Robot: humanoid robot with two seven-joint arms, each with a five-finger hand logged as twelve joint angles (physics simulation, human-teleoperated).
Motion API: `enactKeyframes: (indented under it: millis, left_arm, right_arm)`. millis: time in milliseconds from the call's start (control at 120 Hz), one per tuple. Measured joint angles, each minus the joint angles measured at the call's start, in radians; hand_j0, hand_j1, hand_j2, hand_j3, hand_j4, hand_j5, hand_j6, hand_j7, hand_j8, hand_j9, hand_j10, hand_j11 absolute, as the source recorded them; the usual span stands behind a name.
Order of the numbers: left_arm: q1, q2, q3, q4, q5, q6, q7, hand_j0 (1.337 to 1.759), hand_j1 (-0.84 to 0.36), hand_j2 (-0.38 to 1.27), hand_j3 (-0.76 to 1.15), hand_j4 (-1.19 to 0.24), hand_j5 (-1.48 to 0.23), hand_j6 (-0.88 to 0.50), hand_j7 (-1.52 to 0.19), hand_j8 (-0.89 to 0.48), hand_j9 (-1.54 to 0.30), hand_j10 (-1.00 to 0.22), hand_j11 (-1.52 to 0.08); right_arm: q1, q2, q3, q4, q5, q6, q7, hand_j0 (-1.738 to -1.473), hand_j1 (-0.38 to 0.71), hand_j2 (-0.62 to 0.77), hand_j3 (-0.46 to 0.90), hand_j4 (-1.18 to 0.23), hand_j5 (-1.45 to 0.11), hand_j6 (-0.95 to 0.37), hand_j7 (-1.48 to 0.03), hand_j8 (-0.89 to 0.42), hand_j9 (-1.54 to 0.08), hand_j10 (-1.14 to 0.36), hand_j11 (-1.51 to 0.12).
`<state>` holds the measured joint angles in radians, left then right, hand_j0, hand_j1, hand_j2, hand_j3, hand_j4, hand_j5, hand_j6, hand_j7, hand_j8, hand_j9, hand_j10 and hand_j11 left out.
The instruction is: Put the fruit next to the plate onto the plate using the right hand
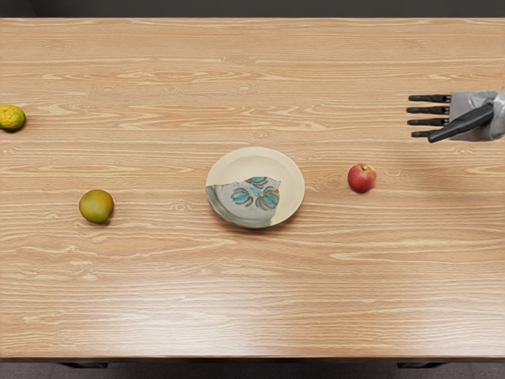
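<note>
A red apple [361, 178] rests on the table just right of a cream plate [280, 170] with a teal floral pattern. My right hand [432, 120] enters from the right edge, up and to the right of the apple, well apart from it. Its fingers are stretched out straight toward the left and hold nothing. The left arm does not show.
A yellow-green mango-like fruit [96, 206] lies far left of the plate. Another yellow-green fruit [11, 118] sits at the left edge of the wooden table [252, 300].
</note>
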<state>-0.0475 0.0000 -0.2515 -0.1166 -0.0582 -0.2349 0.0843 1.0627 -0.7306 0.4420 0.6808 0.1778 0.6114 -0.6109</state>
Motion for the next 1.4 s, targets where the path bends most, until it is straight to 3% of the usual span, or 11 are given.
enactKeyframes:
  millis: [275,500,650,792,1142,1300,1400]
  left_arm:
    - [0.002,0.000,0.000,0.000,0.000,0.000,0.000,1.658,0.35,0.00,0.00,0.00,0.00,0.00,0.00,0.00,0.00,0.00,0.00]
    - [0.002,0.000,0.001,0.000,0.000,0.000,0.000,1.658,0.35,0.00,0.00,0.00,0.00,0.00,0.00,0.00,0.00,0.00,0.00]
    - [0.002,0.000,0.001,0.000,0.000,0.000,0.000,1.658,0.35,0.00,0.00,0.00,0.00,0.00,0.00,0.00,0.00,0.00,0.00]
    - [0.003,0.000,0.001,0.000,0.000,0.000,0.000,1.658,0.35,0.00,0.00,0.00,0.00,0.00,0.00,0.00,0.00,0.00,0.00]
    - [0.002,0.000,0.001,0.001,0.000,0.000,0.000,1.658,0.35,0.00,0.00,0.00,0.00,0.00,0.00,0.00,0.00,0.00,0.00]
    - [0.003,0.000,0.001,0.002,0.000,0.000,0.000,1.658,0.35,0.00,0.00,0.00,0.00,0.00,0.00,0.00,0.00,0.00,0.00]
    - [0.002,0.000,0.001,0.002,0.000,0.000,0.000,1.658,0.35,0.00,0.00,0.00,0.00,0.00,0.00,0.00,0.00,0.00,0.00]
  right_arm:
    - [0.012,-0.007,-0.008,0.013,-0.024,0.000,0.000,-1.658,-0.35,0.00,0.00,0.00,0.00,0.00,0.00,0.00,0.00,0.00,0.00]
    - [0.120,-0.017,-0.027,0.034,-0.371,0.000,0.000,-1.658,-0.35,0.00,0.00,0.00,0.00,0.00,0.00,0.00,0.00,0.00,0.00]
    - [0.307,-0.010,-0.280,0.058,-0.490,0.000,0.000,-1.658,-0.35,0.00,0.00,0.00,0.00,0.00,0.00,0.00,0.00,0.00,0.00]
    - [0.396,0.059,-0.454,0.077,-0.580,0.000,0.000,-1.658,-0.35,0.00,0.00,0.00,0.00,0.00,0.00,0.00,0.00,0.00,0.00]
    - [0.448,0.191,-0.636,0.133,-0.635,-0.043,0.000,-1.658,-0.35,0.00,0.00,0.00,0.00,0.00,0.00,0.00,0.00,0.00,0.00]
    - [0.446,0.194,-0.657,0.197,-0.658,-0.129,0.000,-1.658,-0.35,0.00,0.00,0.00,0.00,0.00,0.00,0.00,0.00,0.00,0.00]
    - [0.442,0.165,-0.662,0.286,-0.691,-0.273,0.000,-1.658,-0.35,0.00,0.00,0.00,0.00,0.00,0.00,0.00,0.00,0.00,0.00]
